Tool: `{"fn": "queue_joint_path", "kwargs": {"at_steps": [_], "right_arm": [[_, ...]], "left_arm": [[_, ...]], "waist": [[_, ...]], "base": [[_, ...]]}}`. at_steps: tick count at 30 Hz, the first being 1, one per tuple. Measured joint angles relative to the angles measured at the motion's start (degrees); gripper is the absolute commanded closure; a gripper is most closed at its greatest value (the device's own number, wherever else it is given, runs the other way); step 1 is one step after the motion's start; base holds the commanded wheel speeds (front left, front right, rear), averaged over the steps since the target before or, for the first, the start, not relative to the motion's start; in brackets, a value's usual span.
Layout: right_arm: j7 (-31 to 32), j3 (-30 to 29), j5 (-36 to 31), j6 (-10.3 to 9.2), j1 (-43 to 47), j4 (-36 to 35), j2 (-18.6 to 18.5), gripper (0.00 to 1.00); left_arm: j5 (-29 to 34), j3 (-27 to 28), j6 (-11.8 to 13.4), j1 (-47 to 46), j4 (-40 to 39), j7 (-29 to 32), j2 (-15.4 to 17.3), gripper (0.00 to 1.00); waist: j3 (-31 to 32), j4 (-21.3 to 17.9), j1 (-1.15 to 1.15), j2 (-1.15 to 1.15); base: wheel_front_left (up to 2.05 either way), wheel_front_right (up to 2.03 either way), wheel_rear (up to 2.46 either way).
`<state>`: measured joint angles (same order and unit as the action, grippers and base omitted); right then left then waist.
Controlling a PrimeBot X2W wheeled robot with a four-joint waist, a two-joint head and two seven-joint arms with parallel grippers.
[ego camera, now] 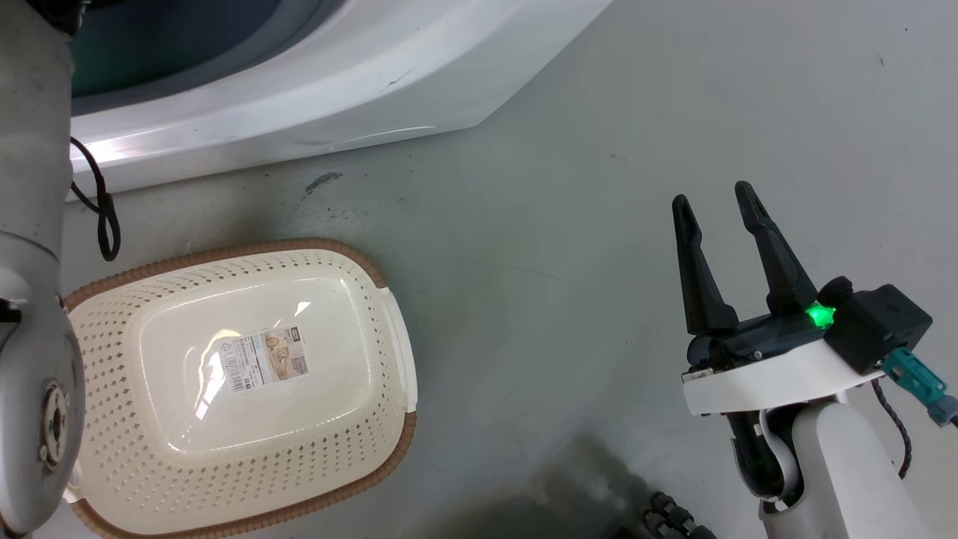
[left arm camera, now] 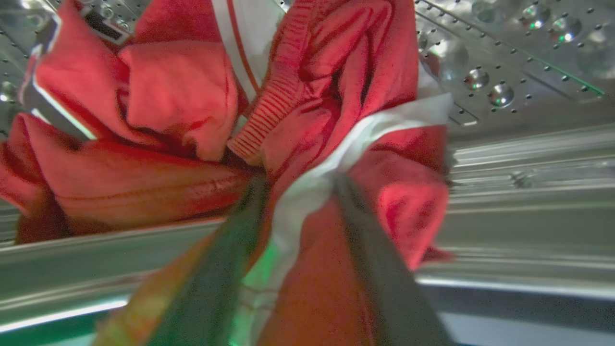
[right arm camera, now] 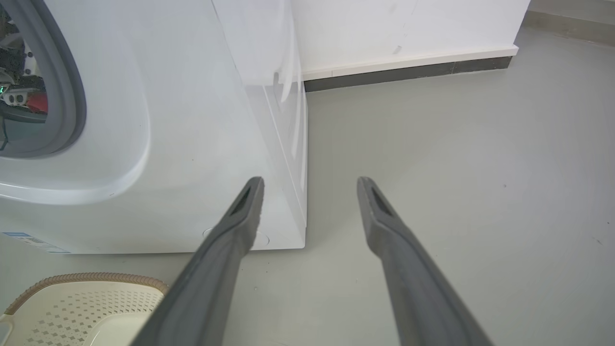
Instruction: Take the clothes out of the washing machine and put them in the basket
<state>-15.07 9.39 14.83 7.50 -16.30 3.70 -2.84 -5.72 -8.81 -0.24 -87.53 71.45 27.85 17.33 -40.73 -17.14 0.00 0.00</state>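
Soft red white-striped clothes [left arm camera: 168, 96] between the left gripper's still-open fingers inside the washing machine [ego camera: 337, 82], against its perforated steel drum [left arm camera: 504, 57], cream perforated basket [ego camera: 224, 254] just before the machine, right gripper [ego camera: 715, 198] spread wide over smooth grey floor [ego camera: 561, 224] beside the machine's corner.

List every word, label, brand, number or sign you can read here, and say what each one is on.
No text here is clear enough to quote.
Label on the bottom of the basket: what looks like a barcode and small print, too small to read.
Sticker low on the front of the washing machine: pale blue strip, too blurred to read.
Clothes: red with white stripes, no lettering to be made out.
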Motion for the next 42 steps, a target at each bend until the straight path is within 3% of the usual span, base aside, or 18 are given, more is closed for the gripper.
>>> {"fn": "queue_joint_path", "kwargs": {"at_steps": [4,9,22,31,39,42], "right_arm": [[-0.01,0.20,0.35,0.00,-0.20,0.25,0.00,0.00],[-0.01,0.18,0.49,0.01,-1.02,0.48,0.00,0.00],[-0.01,-2.54,-2.04,0.01,0.50,1.57,0.01,0.00],[-0.01,-4.97,-3.30,0.01,4.04,2.32,0.02,0.00],[0.44,-6.78,-3.45,0.00,7.75,2.98,0.01,0.00],[0.88,-7.14,-3.35,0.01,9.34,2.92,0.01,0.00]], "left_arm": [[-0.04,-0.45,0.55,-0.03,-0.11,0.59,-0.03,1.00],[0.00,-1.05,1.25,1.82,-1.34,-3.10,0.13,1.00],[-2.05,-0.85,2.75,11.56,-4.37,-25.08,-2.48,1.00],[-4.12,-0.30,1.12,16.62,-3.10,-39.42,-3.56,1.00],[-5.88,0.43,0.25,23.60,-3.30,-42.67,-5.09,1.00],[-6.50,1.33,0.32,27.58,-7.67,-42.74,-5.34,1.00]], "waist": [[-0.01,-0.05,0.00,0.00],[0.63,0.26,0.00,0.00],[8.15,3.85,0.00,0.00],[15.87,6.93,-0.01,0.00],[22.83,9.00,-0.01,0.00],[25.43,9.64,-0.01,0.00]], "base": [[0.00,0.00,0.00],[0.00,0.00,0.00],[0.00,0.00,0.00],[0.00,0.00,0.00],[0.00,0.00,0.00],[0.00,0.00,0.00]]}}
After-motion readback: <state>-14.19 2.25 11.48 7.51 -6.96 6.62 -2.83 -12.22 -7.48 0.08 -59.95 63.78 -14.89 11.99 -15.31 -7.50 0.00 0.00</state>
